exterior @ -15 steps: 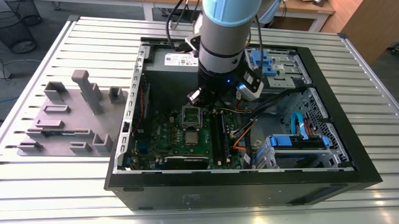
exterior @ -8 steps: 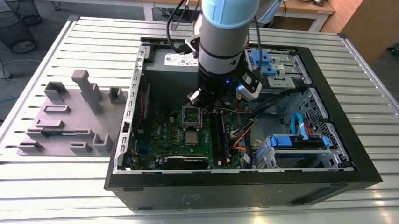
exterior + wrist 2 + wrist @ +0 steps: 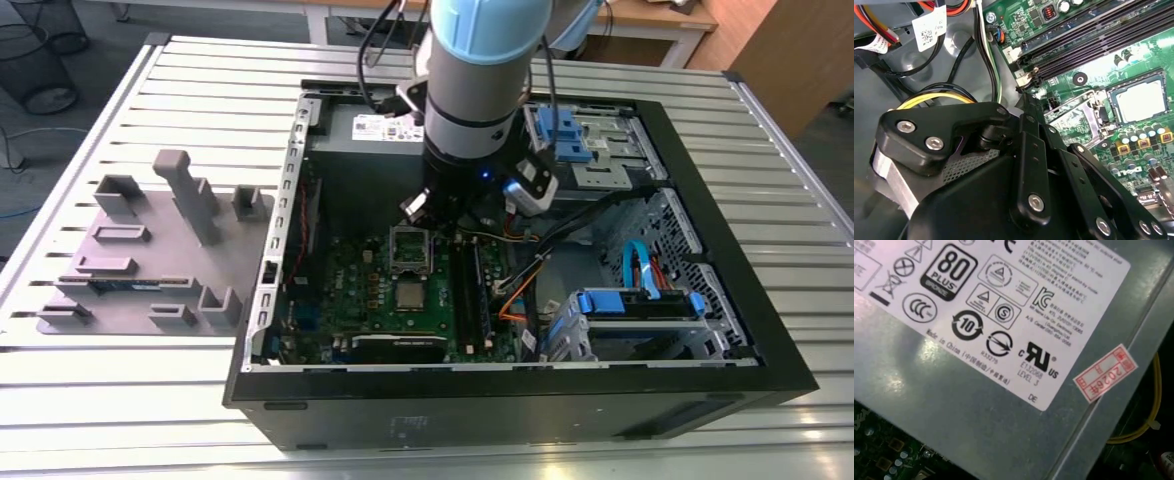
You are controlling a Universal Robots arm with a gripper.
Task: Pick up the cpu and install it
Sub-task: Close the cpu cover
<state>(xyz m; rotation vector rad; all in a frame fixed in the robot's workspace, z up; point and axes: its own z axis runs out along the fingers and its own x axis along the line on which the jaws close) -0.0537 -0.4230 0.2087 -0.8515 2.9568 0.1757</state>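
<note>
Silvery, flat and rigid, the cpu (image 3: 1141, 101) lies in the motherboard (image 3: 400, 300) socket beside the hinged frame (image 3: 1079, 117); light, fragile underneath, best gripped by opposite edges. Pincer (image 3: 1026, 107) opening: shut, holding nothing.

1. Small flat square cpu with dull silvery metal top (image 3: 407, 294), lying flat on the green motherboard inside the open black computer case.
2. In the second wrist view the cpu (image 3: 1142, 101) sits level inside a dark square socket surround, top face up, nothing touching it.
</note>
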